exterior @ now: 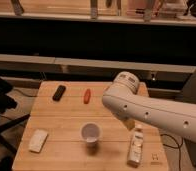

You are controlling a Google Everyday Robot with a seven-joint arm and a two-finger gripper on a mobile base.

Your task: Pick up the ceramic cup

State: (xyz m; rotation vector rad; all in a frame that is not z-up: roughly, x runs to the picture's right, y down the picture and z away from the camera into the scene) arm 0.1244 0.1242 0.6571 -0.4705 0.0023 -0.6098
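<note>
Ceramic cup (90,134): front-middle of wooden table (61,120) | hidden: my gripper (129,124) mostly under my arm (156,112), just above white bottle (135,146), its state I cannot tell | look: small, white, round, upright

The big white arm (156,112) crosses the right edge of the worktop (66,117) and runs off the picture's right side. The gripper (130,124) sits under it near the right edge, mostly hidden, just above the white bottle (135,146). The bottle's label is too blurry to read.
</note>
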